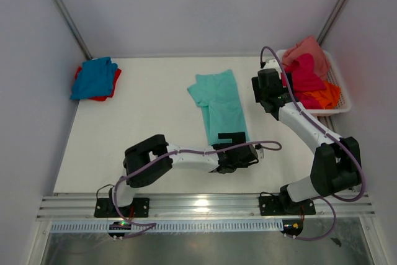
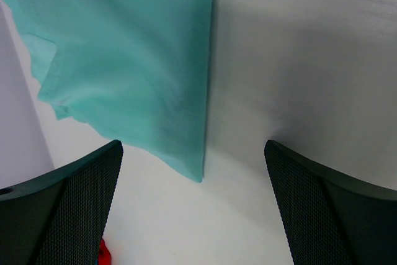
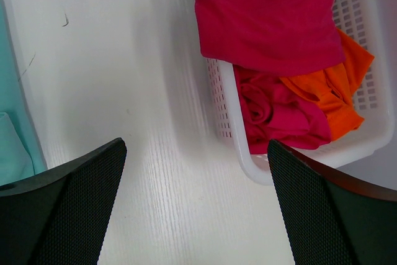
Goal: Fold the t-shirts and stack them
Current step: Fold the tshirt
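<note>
No writing, label or number can be read anywhere (the t-shirts (image 1: 218,100) look plain).

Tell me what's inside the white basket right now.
The white basket holds a crumpled magenta tee on top, an orange tee beside it and a salmon pink tee at the far end. Whatever lies beneath them is covered.

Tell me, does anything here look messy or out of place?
A little. The magenta tee spills over the basket rim. At the far left, the blue tee sits crooked on the red tee, whose edge pokes out. The teal tee lies slanted, half folded.
</note>
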